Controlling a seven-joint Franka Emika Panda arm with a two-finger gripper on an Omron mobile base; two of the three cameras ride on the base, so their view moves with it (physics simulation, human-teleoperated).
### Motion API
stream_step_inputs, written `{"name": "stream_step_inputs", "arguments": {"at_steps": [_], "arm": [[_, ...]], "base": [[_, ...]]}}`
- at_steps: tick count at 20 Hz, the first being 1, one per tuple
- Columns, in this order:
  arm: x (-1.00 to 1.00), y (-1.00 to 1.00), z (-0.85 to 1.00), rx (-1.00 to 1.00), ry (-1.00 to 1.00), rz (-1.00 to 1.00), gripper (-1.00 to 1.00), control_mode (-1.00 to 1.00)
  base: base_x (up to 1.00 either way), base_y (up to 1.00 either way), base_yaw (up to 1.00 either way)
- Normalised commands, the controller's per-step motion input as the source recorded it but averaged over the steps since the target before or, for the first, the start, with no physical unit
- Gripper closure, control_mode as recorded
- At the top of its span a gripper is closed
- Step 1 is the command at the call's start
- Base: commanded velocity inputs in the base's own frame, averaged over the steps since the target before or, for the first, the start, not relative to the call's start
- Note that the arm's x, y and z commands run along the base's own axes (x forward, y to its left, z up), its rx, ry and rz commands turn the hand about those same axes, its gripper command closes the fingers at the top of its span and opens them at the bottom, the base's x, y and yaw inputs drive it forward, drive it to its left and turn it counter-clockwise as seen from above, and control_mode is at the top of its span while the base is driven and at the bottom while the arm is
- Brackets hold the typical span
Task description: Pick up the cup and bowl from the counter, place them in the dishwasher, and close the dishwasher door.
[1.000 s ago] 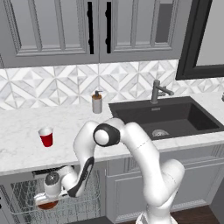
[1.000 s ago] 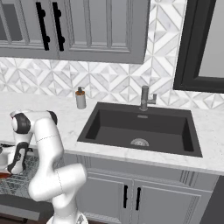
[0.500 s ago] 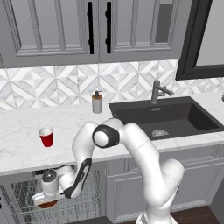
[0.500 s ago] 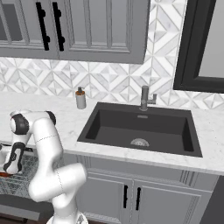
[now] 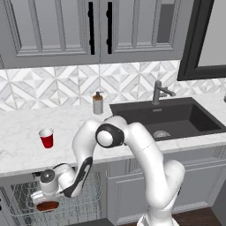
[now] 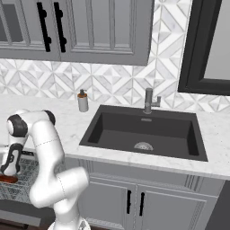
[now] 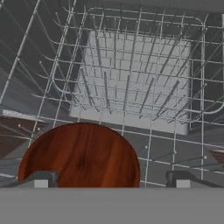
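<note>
Down at the left, the bowl (image 5: 47,206) lies in the dishwasher (image 5: 26,207) rack, and the hand (image 7: 109,178) hangs just over it, fingers spread wide and gripping nothing, so that half looks done. The cup (image 5: 46,138) stands on the surface (image 5: 26,145), waiting; the door is not shut. Rightward, a soap bottle (image 5: 97,103) and the sink (image 5: 170,119) sit clear of the cup.

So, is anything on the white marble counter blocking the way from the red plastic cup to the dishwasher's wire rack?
Nothing visible does. The red plastic cup stands alone on the white marble counter, and the wire rack sits below, holding the reddish-brown bowl.
</note>
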Motion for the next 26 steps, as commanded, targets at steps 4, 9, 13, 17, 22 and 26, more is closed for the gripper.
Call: {"name": "stream_step_inputs", "arguments": {"at_steps": [4, 9, 13, 17, 22, 26], "arm": [[-0.25, 0.0, 0.54, 0.0, -0.07, 0.0, -1.0, -1.0], [-0.12, -0.11, 0.95, 0.07, -0.05, 0.0, -1.0, -1.0], [-0.01, -0.27, 1.0, 0.19, 0.01, 0.0, -1.0, -1.0], [0.0, -0.23, 1.0, 0.24, 0.09, 0.0, -1.0, -1.0], [0.0, -0.15, 1.0, 0.23, 0.15, 0.0, -1.0, -1.0], [0.0, -0.02, 1.0, 0.11, 0.23, 0.0, -1.0, -1.0]], "base": [[0.0, 0.0, 0.0], [0.0, 0.0, 0.0], [0.0, 0.0, 0.0], [0.0, 0.0, 0.0], [0.0, 0.0, 0.0], [0.0, 0.0, 0.0]]}}
